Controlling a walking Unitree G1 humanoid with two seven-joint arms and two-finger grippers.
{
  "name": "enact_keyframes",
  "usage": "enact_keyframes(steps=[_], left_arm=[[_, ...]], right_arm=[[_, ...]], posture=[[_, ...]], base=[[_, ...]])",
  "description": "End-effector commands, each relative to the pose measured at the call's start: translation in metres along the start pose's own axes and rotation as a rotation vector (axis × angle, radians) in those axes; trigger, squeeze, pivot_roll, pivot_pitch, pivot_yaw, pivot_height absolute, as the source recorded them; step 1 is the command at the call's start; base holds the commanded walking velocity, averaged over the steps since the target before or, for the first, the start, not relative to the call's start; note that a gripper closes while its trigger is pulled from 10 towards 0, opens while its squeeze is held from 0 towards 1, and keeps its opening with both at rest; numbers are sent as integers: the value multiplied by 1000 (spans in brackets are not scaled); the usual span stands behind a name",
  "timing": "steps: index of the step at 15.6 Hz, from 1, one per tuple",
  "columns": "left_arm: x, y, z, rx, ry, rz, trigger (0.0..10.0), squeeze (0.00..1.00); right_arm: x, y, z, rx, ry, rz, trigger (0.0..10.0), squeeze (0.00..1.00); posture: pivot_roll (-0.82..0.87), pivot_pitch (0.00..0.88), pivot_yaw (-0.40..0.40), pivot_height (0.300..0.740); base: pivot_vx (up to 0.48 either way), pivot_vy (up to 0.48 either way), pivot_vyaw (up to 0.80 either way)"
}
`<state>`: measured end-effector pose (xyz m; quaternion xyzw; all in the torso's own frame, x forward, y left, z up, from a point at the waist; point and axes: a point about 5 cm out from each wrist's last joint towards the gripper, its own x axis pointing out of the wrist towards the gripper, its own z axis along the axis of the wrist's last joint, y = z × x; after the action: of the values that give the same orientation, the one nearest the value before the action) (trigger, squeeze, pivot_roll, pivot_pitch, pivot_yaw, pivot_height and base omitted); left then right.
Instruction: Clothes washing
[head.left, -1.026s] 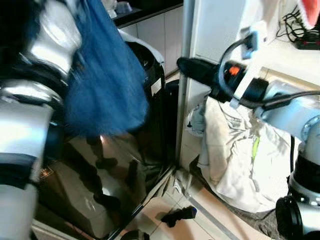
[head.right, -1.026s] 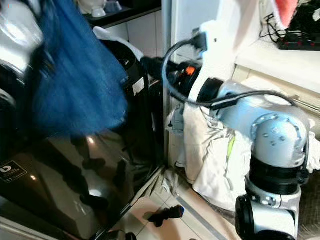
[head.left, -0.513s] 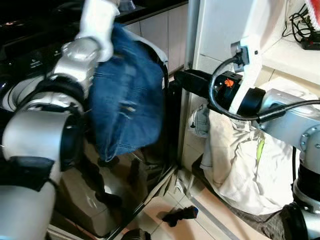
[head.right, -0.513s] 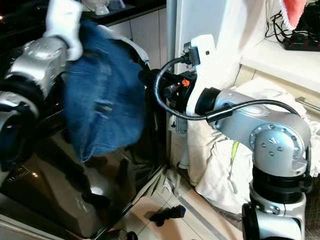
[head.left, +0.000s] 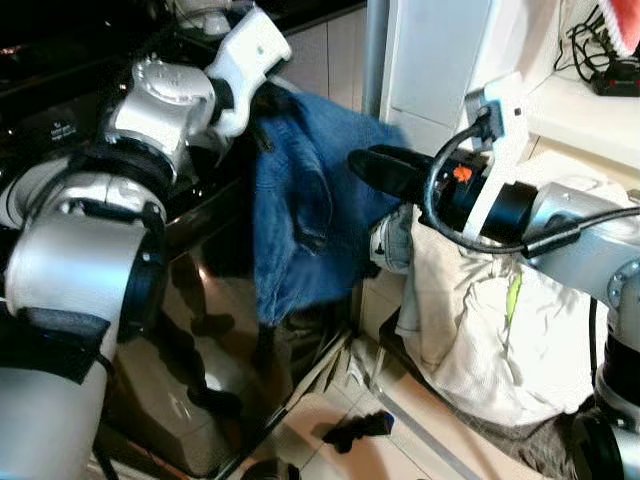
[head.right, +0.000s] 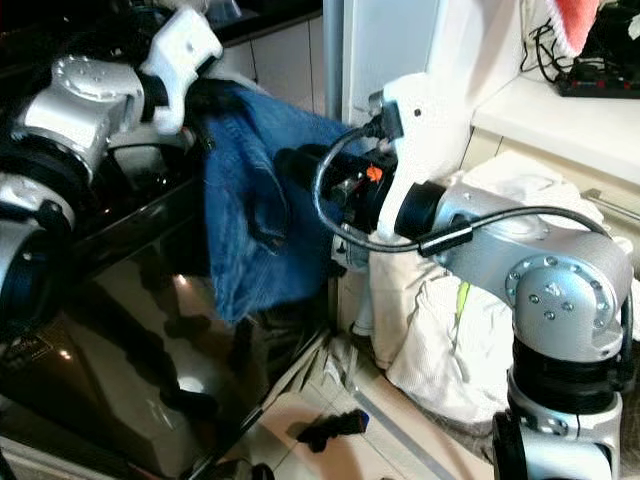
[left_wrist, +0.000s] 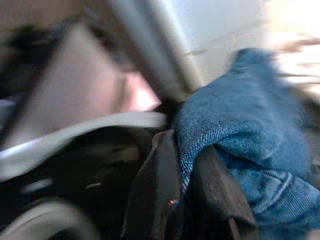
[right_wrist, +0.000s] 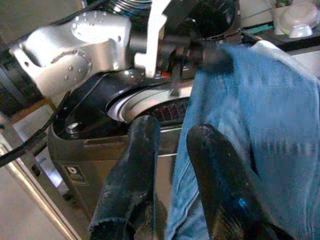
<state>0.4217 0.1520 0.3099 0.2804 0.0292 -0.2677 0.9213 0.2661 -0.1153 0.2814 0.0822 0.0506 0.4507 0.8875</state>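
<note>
Over the last second my left arm swung the jeans (head.left: 300, 210) from high on my left to the washing machine's (head.left: 190, 400) right edge; I judged loading was near. The left claw (left_wrist: 185, 185) pinched thick, ribbed denim. The right claw (right_wrist: 170, 165), fingers spread, hovered just beside the hanging cloth. Crumpled cream laundry (head.left: 480, 320) lay heaped to the right.

Head views evenly lit, fairly sharp; daylight-like brightness on white wall upper right. Glossy dark washer front (head.left: 190, 360) carries bright glare spots and mirror-like reflections. Upper left corner dim. Left wrist view heavily motion-blurred, overexposed at one corner; denim (left_wrist: 240, 145) weave alone crisp. Right wrist view bright, near fingers (right_wrist: 215, 180) soft, jeans slightly smeared.
</note>
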Motion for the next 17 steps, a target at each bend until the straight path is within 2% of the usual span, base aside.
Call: enact_keyframes(steps=[1, 2, 3, 4, 6, 7, 9, 10, 11, 12, 13, 14, 15, 16, 17], left_arm=[[-29, 53, 42, 90, -98, 475, 0, 0], [-72, 92, 76, 270, -231, 970, 0, 0], [-86, 100, 87, 336, -287, 1086, 0, 0], [-99, 107, 94, 445, -296, 1194, 0, 0], [-98, 107, 86, 536, -224, 1210, 0, 0], [-96, 107, 81, 535, -204, 1203, 0, 0], [-73, 92, 51, 488, -125, 1097, 0, 0], [-41, 64, 9, 336, -19, 850, 0, 0], [-32, 54, -6, 259, 16, 782, 627, 0], [-21, 36, -33, 130, 67, 699, 2863, 0], [-16, 25, -53, 51, 133, 656, 3333, 0], [-14, 13, -77, -27, 226, 622, 10000, 0], [-16, 7, -93, -106, 292, 618, 10000, 0], [-18, 4, -103, -137, 342, 616, 10000, 0], [-20, 4, -108, -206, 347, 625, 10000, 620]], right_arm=[[1, 2, 2, -22, -7, 5, 10000, 0], [3, 0, 3, -20, -14, -10, 10000, 0], [3, -1, 3, -19, -17, -17, 10000, 0], [2, -1, 3, -18, -22, -30, 10000, 0], [1, -1, 2, -17, -26, -35, 10000, 0], [0, 0, 2, -18, -26, -35, 10000, 0], [0, 1, 0, -16, -24, -34, 10000, 0], [2, 2, -2, -16, -15, -29, 10000, 0], [3, 2, -3, -16, -11, -27, 10000, 0], [5, 3, -4, -17, -3, -21, 10000, 0], [6, 4, -6, -16, 5, -15, 10000, 0], [7, 6, -8, -18, 21, -6, 10000, 0], [8, 9, -11, -21, 42, 4, 10000, 0], [8, 11, -13, -16, 56, 17, 10000, 0], [8, 13, -15, -13, 62, 28, 10000, 0]], posture=[[-91, 0, 94, 740], [-99, 0, 103, 740], [-103, 0, 107, 740], [-111, 0, 116, 740], [-118, 0, 124, 740], [-122, 0, 126, 740], [-119, 0, 123, 740], [-114, 0, 114, 740], [-112, 0, 110, 740], [-112, 0, 110, 740], [-112, 0, 108, 740], [-112, 0, 108, 740], [-120, 0, 111, 740], [-120, 0, 111, 740], [-119, 0, 110, 740]], base=[[0, 0, 0], [0, 0, 0], [0, 0, 0], [0, 0, 0], [0, 0, 0], [0, 0, 0], [0, 0, 0], [0, 0, 0], [0, 0, 0], [0, 0, 0], [0, 0, 0], [0, 0, 0], [0, 0, 0], [0, 0, 0], [0, 0, 0]])
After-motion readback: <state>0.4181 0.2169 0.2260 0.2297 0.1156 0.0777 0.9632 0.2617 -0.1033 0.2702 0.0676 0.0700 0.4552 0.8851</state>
